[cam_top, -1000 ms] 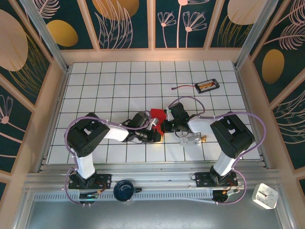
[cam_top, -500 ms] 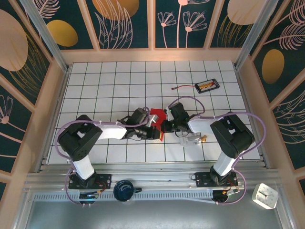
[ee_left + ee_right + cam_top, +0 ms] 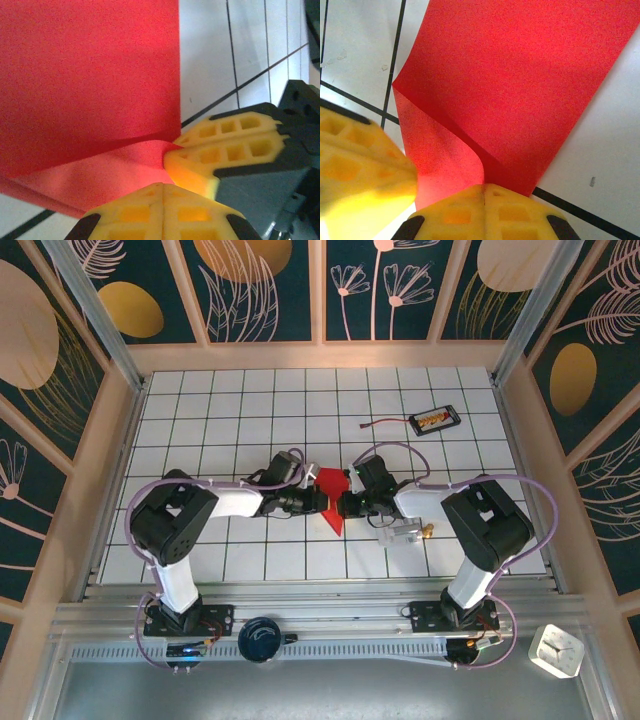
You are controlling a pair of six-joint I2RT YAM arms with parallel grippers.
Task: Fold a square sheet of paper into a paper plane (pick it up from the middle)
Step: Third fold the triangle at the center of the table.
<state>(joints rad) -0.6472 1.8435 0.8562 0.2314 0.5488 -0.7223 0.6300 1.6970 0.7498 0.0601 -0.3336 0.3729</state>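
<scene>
The square sheet of paper [image 3: 331,496] is bright red and partly folded, held just above the tiles at mid-table with a point toward the near edge. My left gripper [image 3: 319,502] comes at it from the left and my right gripper [image 3: 346,504] from the right, tips almost meeting. In the left wrist view the red sheet [image 3: 90,75] bends down to my left gripper [image 3: 162,186], shut but empty just over its lower flap, with the right gripper's yellow fingers [image 3: 225,145] alongside. In the right wrist view a crease of the sheet [image 3: 520,85] runs into my right gripper [image 3: 484,187], shut on it.
A small black tray with a cable [image 3: 434,420] lies at the back right. A clear plastic piece [image 3: 400,532] sits just right of the right gripper. The near rail carries a dark round object [image 3: 263,638] and, at its right end, a white clock [image 3: 556,650].
The left gripper has swung from the near side toward the far side, level with the right gripper. The red sheet is less covered and still points toward the near edge.
</scene>
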